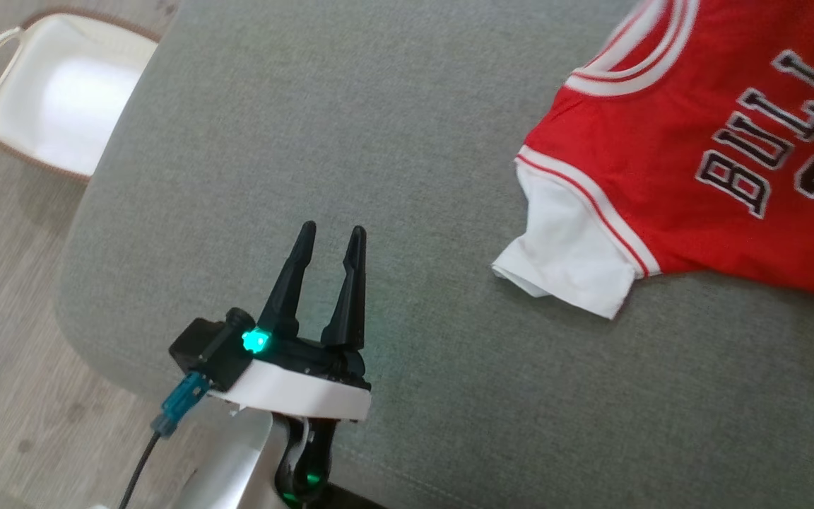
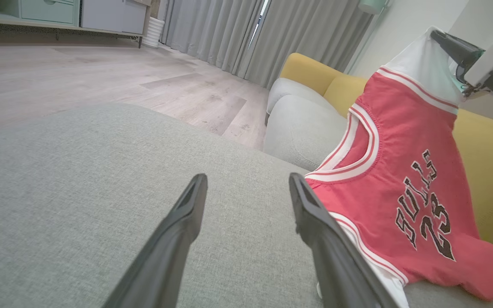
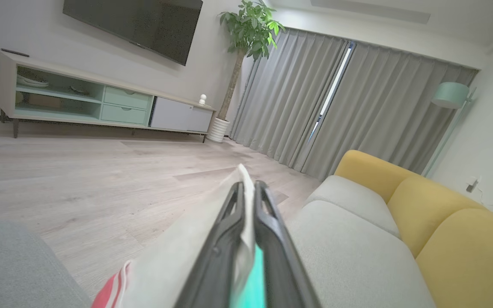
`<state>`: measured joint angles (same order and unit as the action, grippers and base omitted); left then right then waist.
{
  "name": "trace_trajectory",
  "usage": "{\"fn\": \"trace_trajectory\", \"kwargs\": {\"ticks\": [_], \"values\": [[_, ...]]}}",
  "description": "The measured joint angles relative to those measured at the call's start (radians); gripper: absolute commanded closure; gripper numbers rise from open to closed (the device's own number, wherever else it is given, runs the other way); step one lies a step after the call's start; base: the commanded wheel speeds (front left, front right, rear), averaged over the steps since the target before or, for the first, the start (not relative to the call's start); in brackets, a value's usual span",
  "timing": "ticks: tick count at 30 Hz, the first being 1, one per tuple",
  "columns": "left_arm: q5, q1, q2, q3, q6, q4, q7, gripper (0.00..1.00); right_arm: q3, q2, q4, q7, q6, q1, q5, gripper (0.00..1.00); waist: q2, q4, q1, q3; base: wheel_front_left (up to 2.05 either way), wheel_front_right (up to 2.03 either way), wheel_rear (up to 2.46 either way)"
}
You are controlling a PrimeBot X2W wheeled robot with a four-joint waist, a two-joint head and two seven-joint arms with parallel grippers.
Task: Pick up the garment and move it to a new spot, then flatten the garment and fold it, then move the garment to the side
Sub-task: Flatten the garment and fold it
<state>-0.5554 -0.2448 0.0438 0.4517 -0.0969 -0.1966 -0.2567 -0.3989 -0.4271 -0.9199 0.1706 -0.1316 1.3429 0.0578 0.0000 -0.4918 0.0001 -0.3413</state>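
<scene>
Right claw (image 3: 248, 188) pinches jersey (image 2: 400, 149) by its sleeve, held aloft; I see left claw (image 1: 331, 233) spread over grey cushion (image 1: 379, 141).

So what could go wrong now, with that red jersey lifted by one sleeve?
1. The right gripper pinches only a thin edge of the white sleeve, so the jersey might slip free and drop.
2. Hung from one corner, it trails on the grey cushion and could bunch instead of landing flat.
3. The open left gripper sits near the other sleeve and may snag it.
</scene>
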Motion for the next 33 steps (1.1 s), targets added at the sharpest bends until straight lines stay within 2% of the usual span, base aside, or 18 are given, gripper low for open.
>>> {"fn": "trace_trajectory", "kwargs": {"ticks": [6,10,13,17,22,33], "values": [[0.0,-0.002,0.0,0.0,0.004,0.0,0.0,0.0,0.059,0.074,-0.141,0.051,0.0,0.058,-0.094,0.0,-0.0001,-0.004,0.0001,-0.016,0.0,0.0,0.0],[0.001,-0.002,0.0,-0.006,0.006,0.0,0.0,0.0,0.082,0.111,-0.166,0.076,0.0,0.043,-0.101,0.0,0.0,0.027,-0.0001,-0.005,0.0,0.0,0.0],[0.013,-0.002,-0.001,-0.026,0.006,0.0,0.0,0.0,0.088,0.121,-0.154,0.08,0.0,-0.026,-0.085,0.0,0.0,0.06,-0.0001,0.009,0.0,0.0,0.0],[0.039,-0.002,-0.001,-0.064,0.005,-0.003,0.0,0.0,0.106,0.141,-0.033,0.08,0.0,-0.188,-0.029,0.0,0.0,0.113,-0.0001,0.032,0.0,0.0,0.0],[0.077,0.001,0.0,-0.113,0.002,-0.015,0.0,0.0,0.177,0.171,0.147,0.081,0.0,-0.395,0.039,0.0,0.0,0.192,-0.0002,0.068,0.0,0.0,0.0],[0.122,0.047,0.0,-0.19,-0.011,-0.028,0.0,0.0,0.357,0.32,0.504,0.081,0.0,-0.923,0.013,0.0,0.0,0.362,-0.0002,0.148,0.0,0.0,0.0]]}}
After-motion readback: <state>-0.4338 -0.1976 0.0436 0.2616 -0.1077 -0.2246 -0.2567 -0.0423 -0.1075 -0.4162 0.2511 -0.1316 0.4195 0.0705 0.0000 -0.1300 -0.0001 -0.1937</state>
